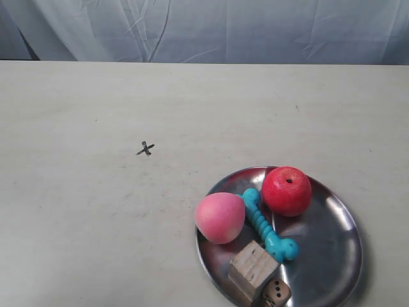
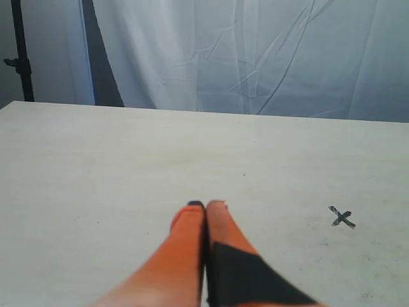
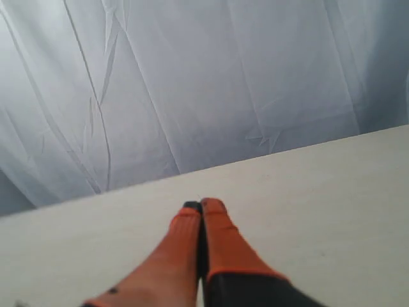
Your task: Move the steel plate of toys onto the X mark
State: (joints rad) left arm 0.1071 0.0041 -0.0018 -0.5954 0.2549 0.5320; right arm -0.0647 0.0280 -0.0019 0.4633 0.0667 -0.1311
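Shiny round steel plate [image 1: 345,217] lies near-right of small dark X mark [image 1: 146,149], well apart. Left gripper [image 2: 206,204], right gripper [image 3: 202,204]: pressed together, empty.

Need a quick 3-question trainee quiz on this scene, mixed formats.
1. True or false: the round shiny steel plate already sits over the small dark hand-drawn X mark.
2. What lies between the pink toy peach and the red toy apple? A pale wooden cube; B turquoise bone-shaped chew; C small wooden die.
3. Left gripper and right gripper: jaws open or shut?
Key: 1 false; 2 B; 3 shut.
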